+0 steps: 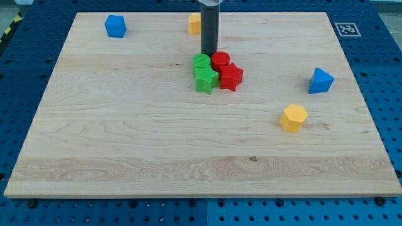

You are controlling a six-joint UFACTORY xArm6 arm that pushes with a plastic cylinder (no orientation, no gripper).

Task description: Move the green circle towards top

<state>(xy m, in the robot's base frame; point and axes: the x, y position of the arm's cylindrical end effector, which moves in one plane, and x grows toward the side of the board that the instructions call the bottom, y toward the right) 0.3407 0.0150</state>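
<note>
The green circle (201, 61) lies near the top middle of the wooden board (125, 125). It touches a green star (205, 79) just below it and a red circle (220, 61) on its right. A red star (230, 76) sits below the red circle. My tip (208, 53) is at the lower end of the dark rod, right at the top edge of the cluster, between the green circle and the red circle.
A blue block (115, 26) sits at the top left. A yellow block (195, 23) is partly hidden behind the rod. A blue triangular block (320, 81) is at the right, and a yellow hexagon (293, 118) is below it.
</note>
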